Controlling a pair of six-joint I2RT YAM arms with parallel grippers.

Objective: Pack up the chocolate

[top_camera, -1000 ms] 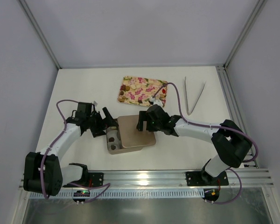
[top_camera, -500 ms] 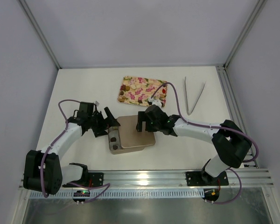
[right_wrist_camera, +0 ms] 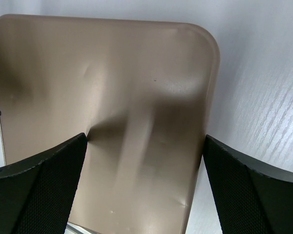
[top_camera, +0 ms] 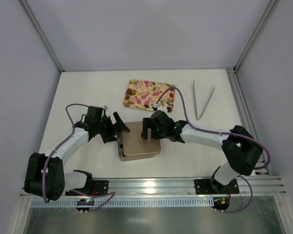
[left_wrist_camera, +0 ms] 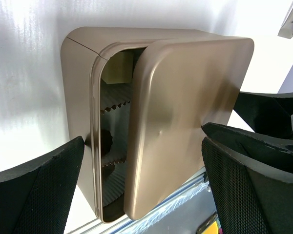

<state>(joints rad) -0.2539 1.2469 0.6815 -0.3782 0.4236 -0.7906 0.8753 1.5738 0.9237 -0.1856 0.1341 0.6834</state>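
Bronze-coloured tin [top_camera: 139,142] sits on the desk [top_camera: 88,92] between both arms, lid [left_wrist_camera: 185,112] offset, leaving a slit along its left side. Through the slit I see two dark chocolates [left_wrist_camera: 104,141] inside, among crinkled paper cups [left_wrist_camera: 112,103]. Left tool [top_camera: 117,127] gapes wide beside the slit, holding nothing; right tool [top_camera: 147,128] likewise spread and empty over the lid's far edge. I judge each piece light, brittle, easily smeared: if moved, pinch softly across its sides. Lid looks stiff and slick.

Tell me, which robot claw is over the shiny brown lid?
The right black gripper: its open fingers hang over the rounded bronze metal lid. The left gripper sits off the lid's left edge, at the uncovered gap.
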